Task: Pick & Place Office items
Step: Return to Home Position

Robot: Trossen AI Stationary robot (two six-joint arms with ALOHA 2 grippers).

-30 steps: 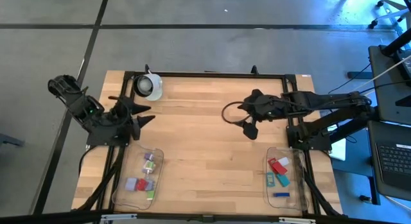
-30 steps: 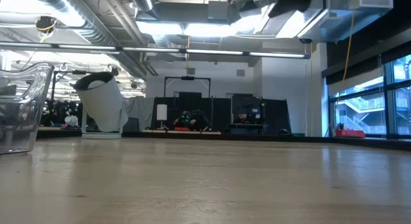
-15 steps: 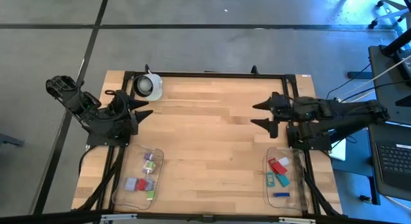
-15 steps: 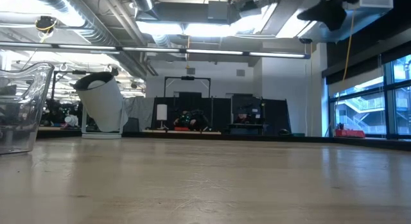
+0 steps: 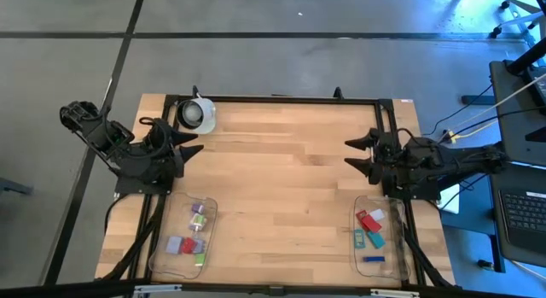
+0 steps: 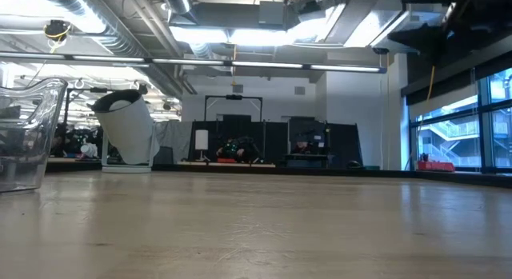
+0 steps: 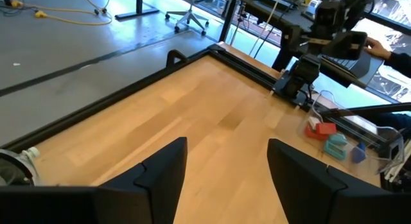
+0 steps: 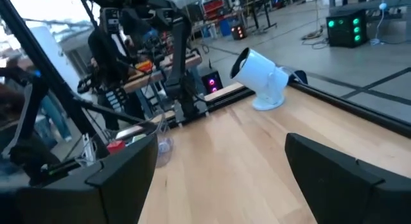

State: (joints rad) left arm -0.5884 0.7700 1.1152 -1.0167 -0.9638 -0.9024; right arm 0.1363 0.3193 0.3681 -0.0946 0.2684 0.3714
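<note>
From above, the office items (image 5: 191,244) lie in two clear trays at the bottom edge of the wooden worktop (image 5: 281,187). Some are in the left tray (image 5: 159,257), the rest in the right tray (image 5: 403,247). There a dark blue piece (image 5: 373,259) lies with its long axis across the tray, and a red piece (image 5: 368,220) lies slanted. The left tool (image 5: 193,140) and the right tool (image 5: 358,154) point toward the middle, the left partly open and the right wide open, both holding nothing.

At worktop height, a white camera (image 6: 128,127) stands beyond the left tray's wall, under ceiling lights.

In the left wrist view, bare wood shows between the spread fingers (image 7: 164,179).

The right wrist view shows a wider gap between the right tool's fingers, with the white camera beyond.
</note>
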